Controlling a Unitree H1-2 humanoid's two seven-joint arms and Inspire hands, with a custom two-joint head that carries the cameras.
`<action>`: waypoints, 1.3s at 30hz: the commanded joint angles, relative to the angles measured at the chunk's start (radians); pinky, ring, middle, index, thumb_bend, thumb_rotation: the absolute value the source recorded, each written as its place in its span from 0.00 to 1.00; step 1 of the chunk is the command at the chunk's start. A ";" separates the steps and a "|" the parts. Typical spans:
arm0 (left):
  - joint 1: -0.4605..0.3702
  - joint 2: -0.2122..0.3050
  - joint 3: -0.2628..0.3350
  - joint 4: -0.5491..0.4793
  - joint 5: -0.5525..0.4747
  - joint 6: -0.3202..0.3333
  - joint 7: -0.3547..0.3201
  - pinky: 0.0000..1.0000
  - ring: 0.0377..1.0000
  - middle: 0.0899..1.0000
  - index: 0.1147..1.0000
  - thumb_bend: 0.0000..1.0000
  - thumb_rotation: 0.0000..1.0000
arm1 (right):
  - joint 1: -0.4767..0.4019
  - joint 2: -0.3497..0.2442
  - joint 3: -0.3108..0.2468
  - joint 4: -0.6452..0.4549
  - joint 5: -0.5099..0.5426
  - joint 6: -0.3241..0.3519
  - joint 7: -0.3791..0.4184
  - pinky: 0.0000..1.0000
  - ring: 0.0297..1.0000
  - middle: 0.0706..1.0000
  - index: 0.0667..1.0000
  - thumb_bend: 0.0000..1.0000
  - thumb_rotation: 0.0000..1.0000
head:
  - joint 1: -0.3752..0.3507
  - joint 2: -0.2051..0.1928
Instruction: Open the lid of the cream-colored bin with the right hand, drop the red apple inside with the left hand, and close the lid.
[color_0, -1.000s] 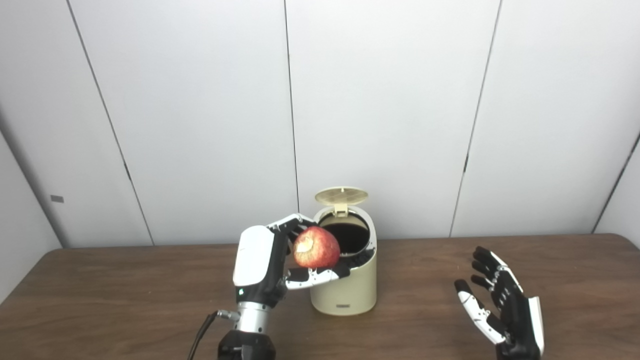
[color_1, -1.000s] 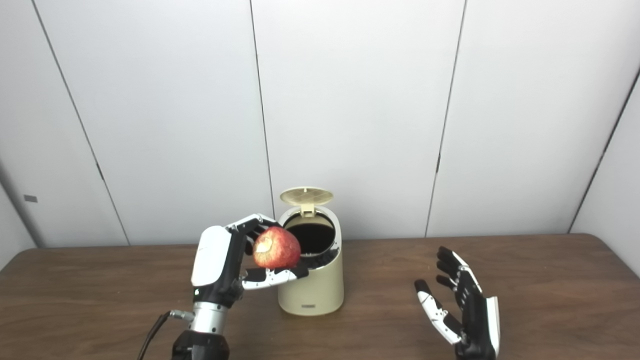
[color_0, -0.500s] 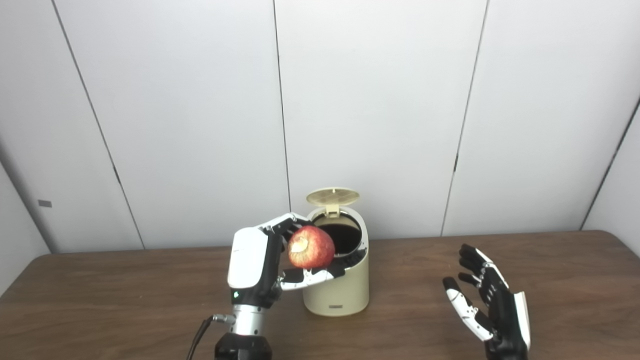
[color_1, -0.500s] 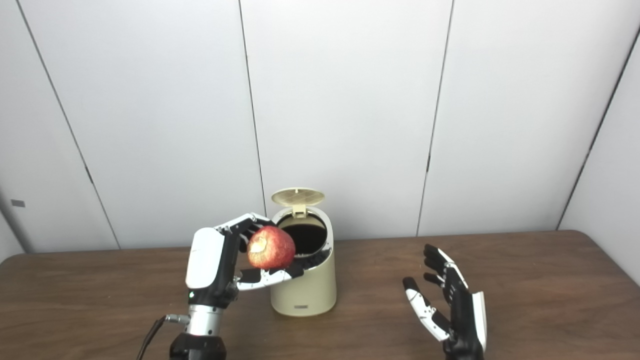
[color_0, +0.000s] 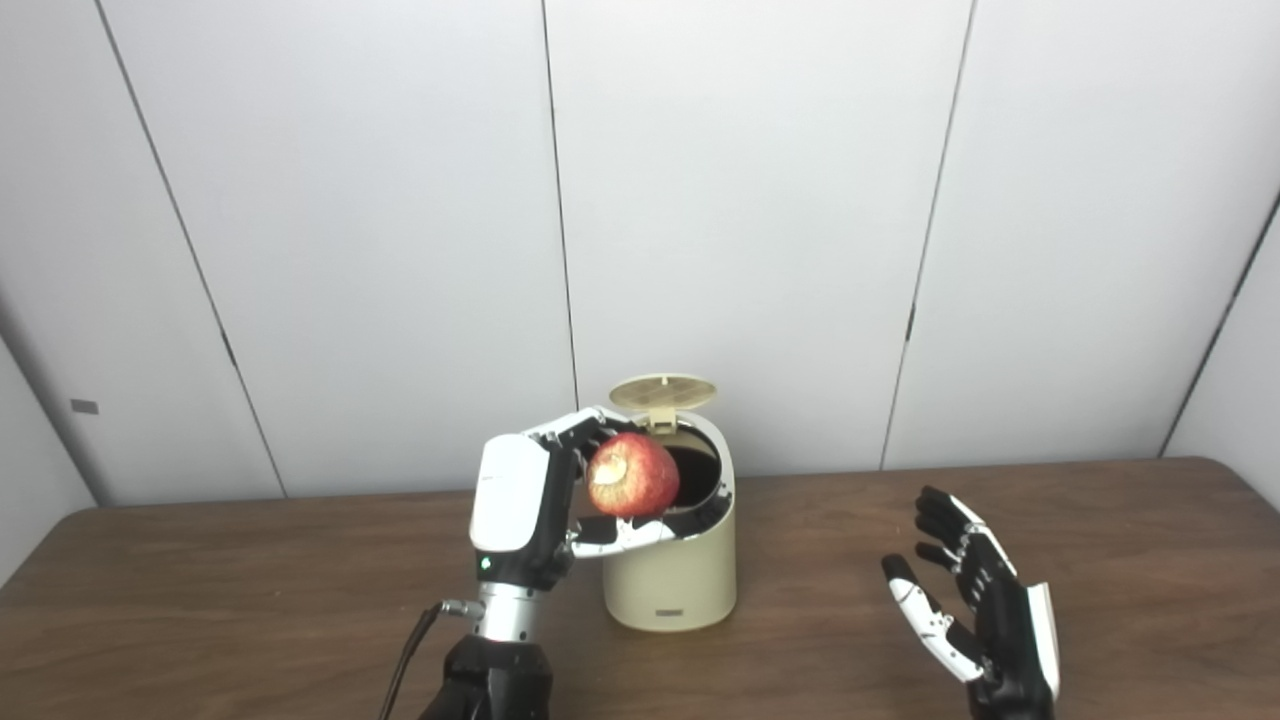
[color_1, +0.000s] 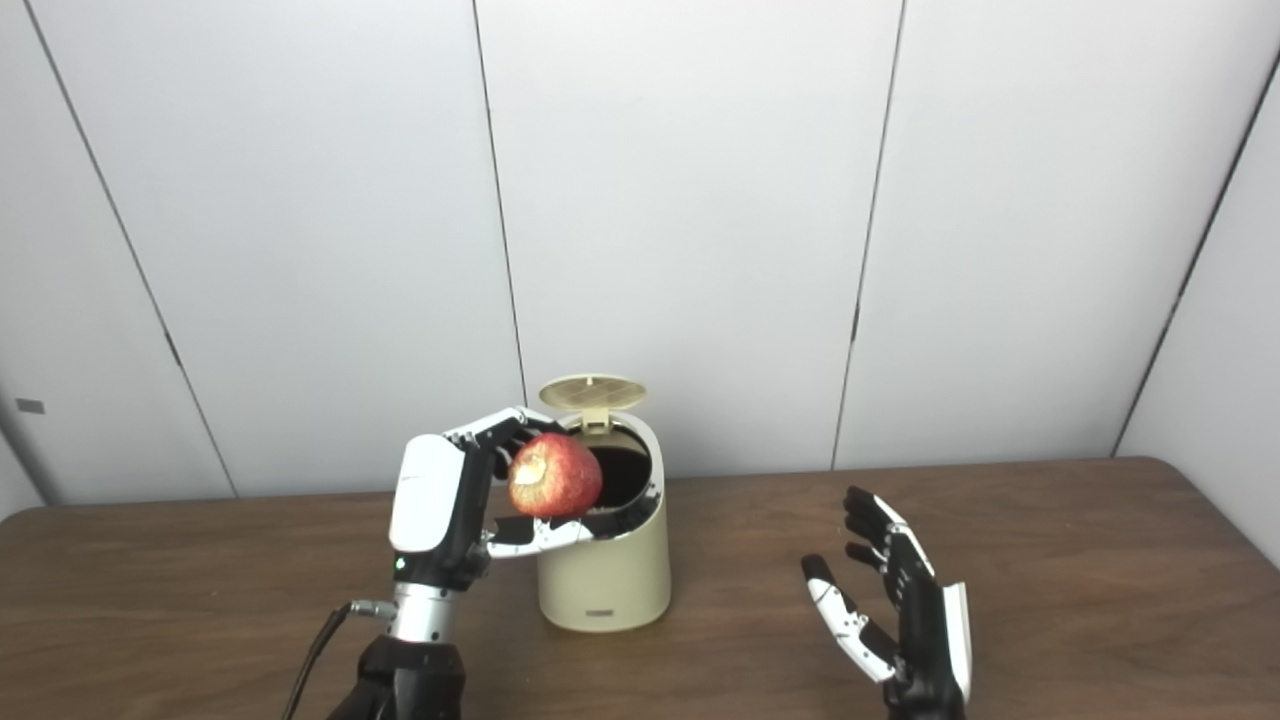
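The cream-colored bin (color_0: 672, 580) stands mid-table with its round lid (color_0: 662, 392) flipped up at the back, showing a dark inside. My left hand (color_0: 525, 505) is shut on the red apple (color_0: 632, 475), holding it over the bin's front-left rim, the pale stem end facing me. My right hand (color_0: 985, 610) hovers open to the right of the bin, fingers spread, palm turned toward the bin, touching nothing.
The brown wooden table (color_0: 200, 600) runs across the whole view, with a white panelled wall (color_0: 750, 200) close behind the bin. A black cable (color_0: 405, 660) hangs from my left wrist.
My left hand has carried the apple a little further over the bin's opening. The camera has shifted slightly. My right hand stays open in about the same place.
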 joint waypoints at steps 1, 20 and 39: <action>-0.064 0.000 -0.008 0.009 0.017 -0.015 0.037 0.31 0.40 0.40 0.44 0.50 0.00 | 0.038 0.083 0.028 0.042 0.000 0.014 -0.014 0.71 0.78 0.79 0.77 0.23 0.33 | -0.001 -0.001; -0.134 -0.013 -0.102 0.191 0.060 -0.012 0.125 0.26 0.37 0.39 0.46 0.50 0.00 | 0.073 0.105 0.036 0.005 0.008 0.050 0.006 0.71 0.79 0.79 0.77 0.23 0.34 | -0.015 -0.026; -0.224 -0.041 -0.144 0.311 0.035 0.011 0.165 0.30 0.39 0.39 0.43 0.50 0.00 | 0.089 0.122 0.052 -0.025 0.009 0.078 0.012 0.71 0.78 0.79 0.77 0.23 0.28 | -0.009 -0.037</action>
